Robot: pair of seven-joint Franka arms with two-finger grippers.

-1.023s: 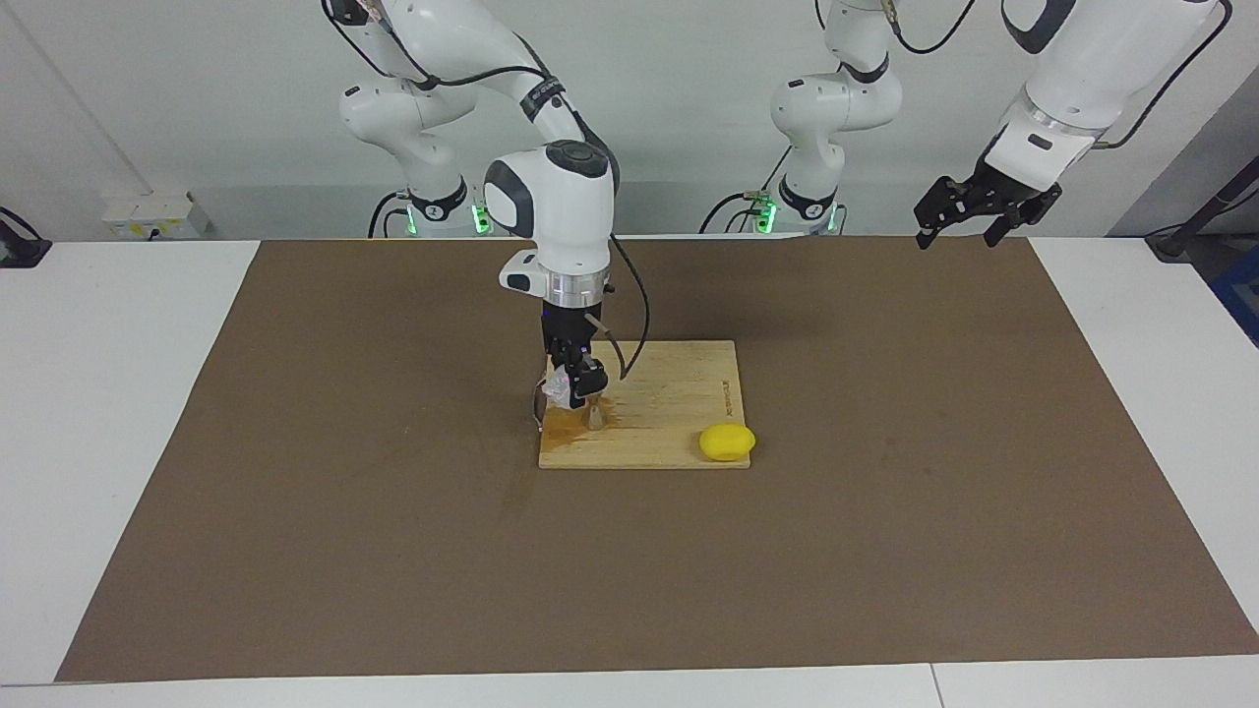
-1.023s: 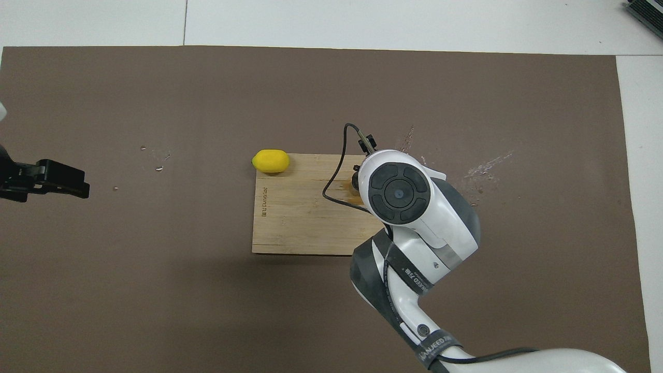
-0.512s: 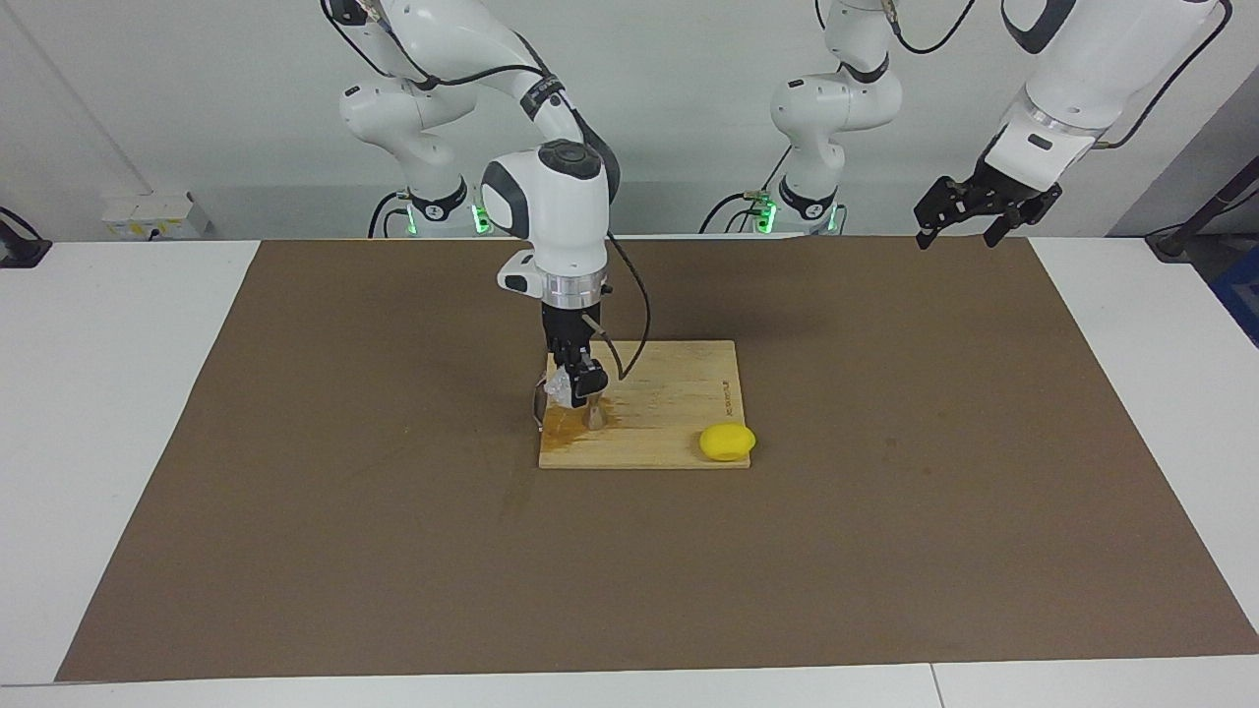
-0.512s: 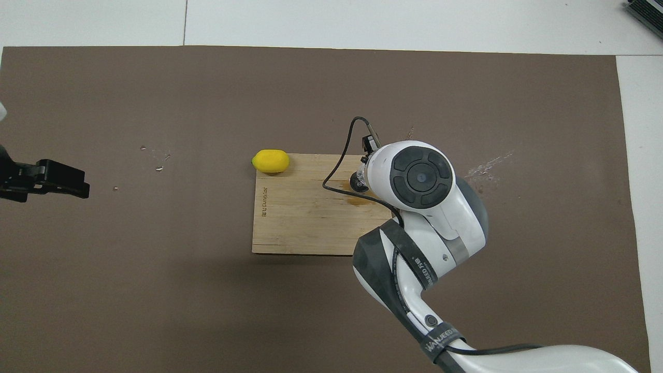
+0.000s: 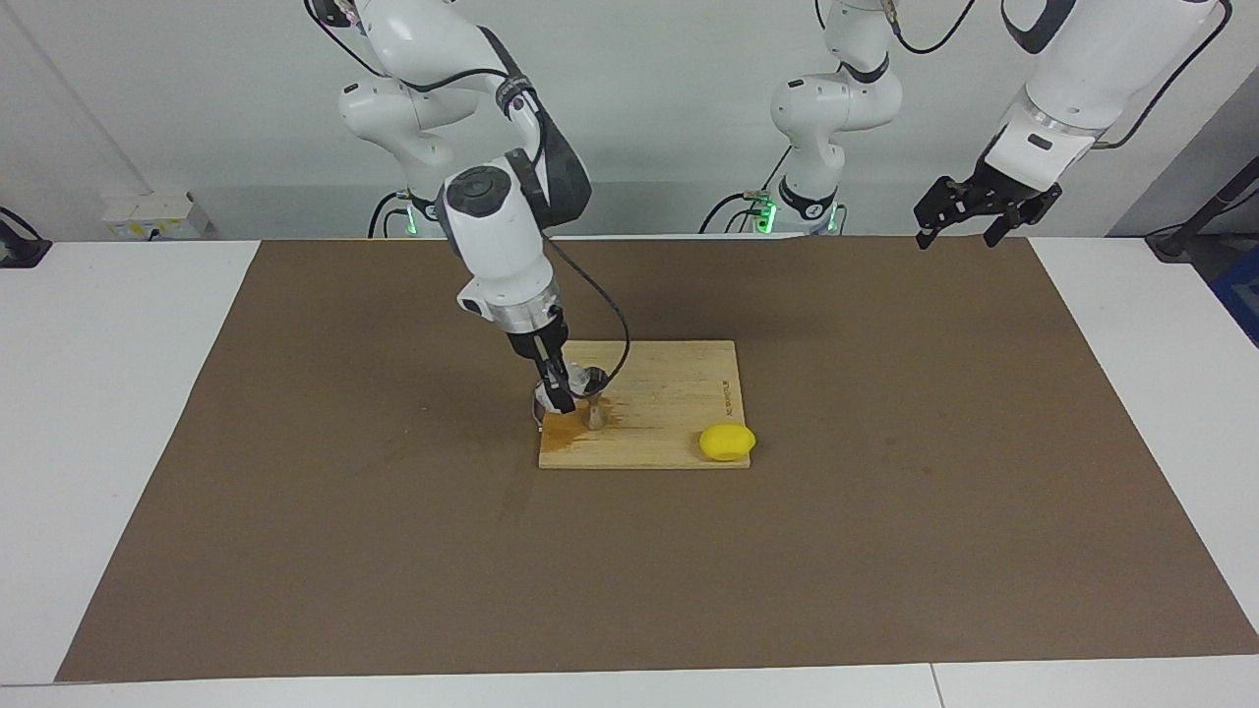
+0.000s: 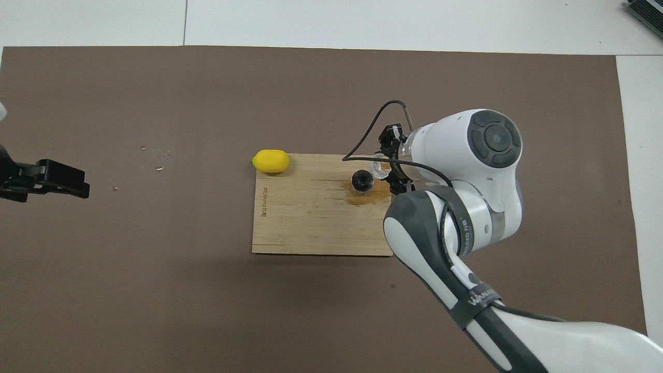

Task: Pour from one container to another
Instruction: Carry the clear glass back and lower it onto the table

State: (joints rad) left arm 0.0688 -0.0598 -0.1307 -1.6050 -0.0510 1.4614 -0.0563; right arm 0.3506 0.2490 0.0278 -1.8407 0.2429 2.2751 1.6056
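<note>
The wooden cutting board (image 5: 644, 403) (image 6: 311, 217) lay on the brown mat (image 5: 393, 551) (image 6: 155, 285) covering the counter (image 5: 108, 393) (image 6: 362, 20), and everything else is placed here against that board.

The silver jigger (image 5: 595, 411) (image 6: 361, 182) stood upright on the board, near its corner toward the right arm's end and farther from the robots. An amber wet patch (image 5: 563, 428) (image 6: 370, 198) stained the wood around and beside its foot.

The right pincer (image 5: 563, 385) (image 6: 389, 168) hung low over that same corner, leaning in from the right arm's end. It was clamped on the clear glass tumbler (image 5: 553, 385) (image 6: 379, 167), which it held tilted just beside the jigger's mouth. Whether glass and jigger touched cannot be told. A black cable (image 5: 610, 324) (image 6: 370, 132) looped from the wrist over the board.

A yellow lemon (image 5: 727, 442) (image 6: 270, 160) rested at the board's other corner on the edge farther from the robots, toward the left arm's end, lying partly on the wood.

The left pincer (image 5: 969, 231) (image 6: 62, 178) waited in the air well apart from the board, over the mat's edge at the left arm's end, with its fingers spread and nothing between them.

Small bright specks (image 6: 155, 158) dotted the mat between the board and the left pincer.
</note>
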